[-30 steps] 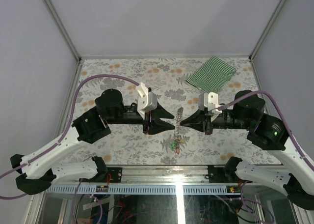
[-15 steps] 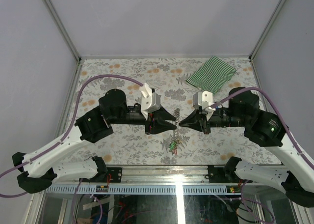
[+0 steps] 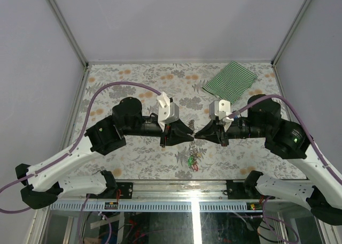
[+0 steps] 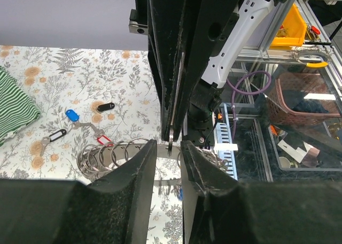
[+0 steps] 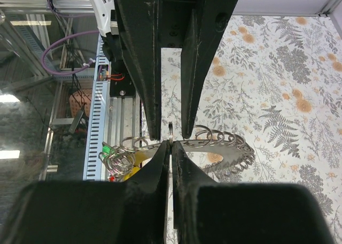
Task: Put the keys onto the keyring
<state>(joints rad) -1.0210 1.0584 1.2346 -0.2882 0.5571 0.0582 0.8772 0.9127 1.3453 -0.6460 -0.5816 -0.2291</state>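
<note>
The keyring (image 3: 193, 147) is a grey coil of small rings hanging between my two grippers; it also shows in the left wrist view (image 4: 101, 157) and the right wrist view (image 5: 230, 139). My right gripper (image 3: 197, 134) is shut on one thin ring of it (image 5: 170, 130). My left gripper (image 3: 189, 135) faces it tip to tip and is open, its fingers (image 4: 140, 164) standing either side of that ring. Keys with green (image 5: 107, 148) and yellow tags hang at the coil's near end (image 3: 193, 161). Keys with blue (image 4: 71, 115), black (image 4: 106, 106) and red (image 4: 105, 140) tags lie beyond the coil.
A green-striped cloth (image 3: 230, 78) lies at the table's back right corner. The table's near edge with the aluminium rail (image 3: 176, 205) is just below the hanging keys. Grey walls close the table on three sides.
Both arms have edged towards each other, so the gripper tips now almost meet. The hanging keys have shifted slightly right and nearer to the front edge.
</note>
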